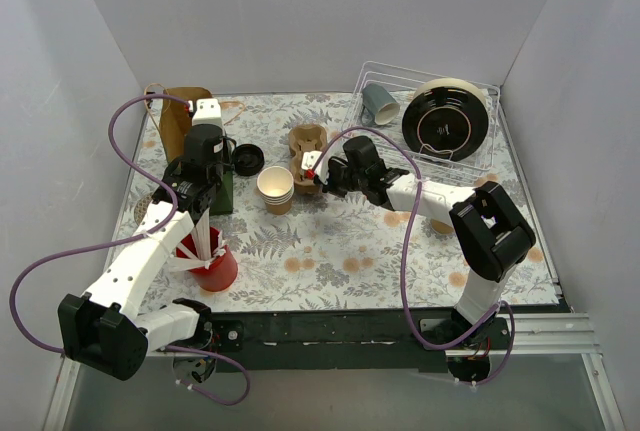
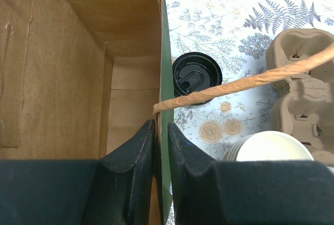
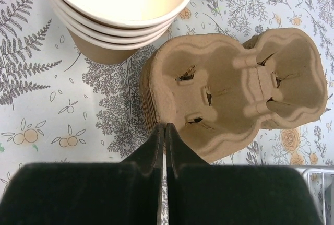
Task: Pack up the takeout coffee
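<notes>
A stack of tan paper cups point(image 1: 276, 189), white inside and without lids, stands mid-table; it also shows in the left wrist view point(image 2: 271, 146) and the right wrist view point(image 3: 120, 6). Black lids point(image 1: 247, 159) lie beside the bag and show in the left wrist view point(image 2: 196, 76). A stack of pulp cup carriers point(image 1: 307, 156) lies behind the cups. My left gripper point(image 2: 162, 128) is shut on the right wall of the open paper bag point(image 2: 78, 52), green outside. My right gripper point(image 3: 165, 128) is shut on the near rim of the top carrier point(image 3: 235, 89).
A red cup of white sticks point(image 1: 212, 261) stands front left under my left arm. A wire rack point(image 1: 497, 141) at the back right holds a grey-blue mug point(image 1: 380, 103) and a black plate point(image 1: 448, 119). The bag's twisted handle point(image 2: 250, 81) crosses the left wrist view.
</notes>
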`<state>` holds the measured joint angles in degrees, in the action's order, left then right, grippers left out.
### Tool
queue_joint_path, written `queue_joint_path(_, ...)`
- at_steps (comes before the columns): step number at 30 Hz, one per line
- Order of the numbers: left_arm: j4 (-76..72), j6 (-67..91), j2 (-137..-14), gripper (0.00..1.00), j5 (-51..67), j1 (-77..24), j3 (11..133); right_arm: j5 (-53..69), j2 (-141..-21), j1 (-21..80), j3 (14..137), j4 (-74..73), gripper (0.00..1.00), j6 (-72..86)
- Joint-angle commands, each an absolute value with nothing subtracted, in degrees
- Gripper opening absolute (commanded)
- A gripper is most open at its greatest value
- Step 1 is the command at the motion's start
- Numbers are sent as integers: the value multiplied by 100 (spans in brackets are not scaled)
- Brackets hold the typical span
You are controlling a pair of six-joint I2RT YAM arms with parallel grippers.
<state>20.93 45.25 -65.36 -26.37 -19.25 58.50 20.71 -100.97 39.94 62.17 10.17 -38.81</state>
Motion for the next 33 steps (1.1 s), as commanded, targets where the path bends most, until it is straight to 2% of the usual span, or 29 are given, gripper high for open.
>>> queue_joint_path(1,2118,4535,-6557,16,-2681,-1916,5801,1916,-9844,4017,6556,1424,1,-3735)
queue_joint_path(12,2118,4535,-6574,16,-2663,-1916,5809,1433,-9554,4025,6539,1774,1,-3463)
queue_joint_path(23,2109,4535,-6565,16,-2663,-1916,5792,1459,-9668,4025,6513,1793,1,-3270)
queue_joint_path(26,2118,4544,-6574,16,-2654,-1916,5801,1879,-9746,4034,6662,1339,1,-3427)
queue_joint_path(29,2127,4544,-6566,16,-2628,-1916,5801,2143,-9939,4017,6872,698,18,-3831)
queue_joint_path(30,2127,4544,-6565,16,-2637,-1916,5792,2319,-9975,4017,6951,503,27,-3910)
queue_joint_path(33,2127,4535,-6539,16,-2672,-1916,5774,2565,-10098,3999,7049,116,38,-4165)
